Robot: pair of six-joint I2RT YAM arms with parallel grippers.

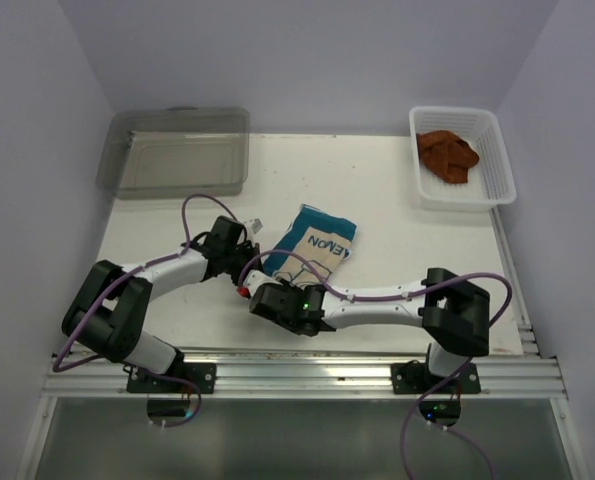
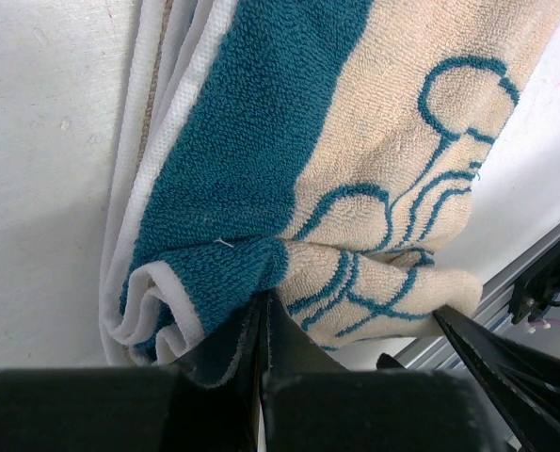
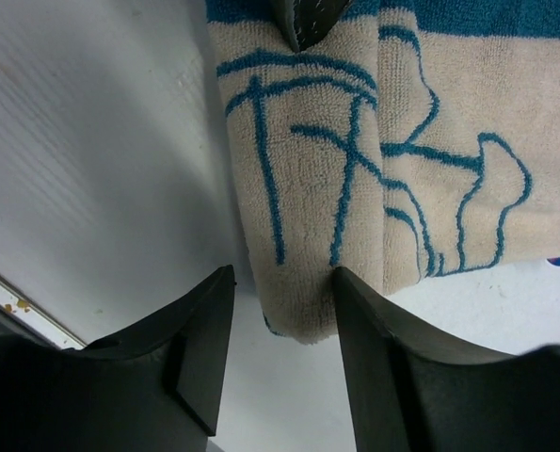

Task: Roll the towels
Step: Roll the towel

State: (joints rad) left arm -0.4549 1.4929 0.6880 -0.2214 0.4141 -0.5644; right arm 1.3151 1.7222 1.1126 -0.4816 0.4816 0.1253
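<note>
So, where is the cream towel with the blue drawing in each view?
Top external: cream towel at the middle of the table.
Left wrist: cream towel fills most of the frame.
Right wrist: cream towel in the upper right.
Shared landmark: its blue band.

The cream towel [image 1: 317,245] lies folded and slanted near the middle of the white surface [image 1: 397,250]. It is terry cloth with a wide blue band, thin white edging, a blue line drawing and blue lettering. Its near end is curled over into a loose, bunched roll, while the rest lies flat in layers; the wrist views [image 2: 374,160] [image 3: 430,217] show the pile and the rolled edge close up. The rust-brown towel [image 1: 448,155] sits crumpled in a heap inside the white basket [image 1: 497,170] at the far right corner, well apart from the first.
</note>
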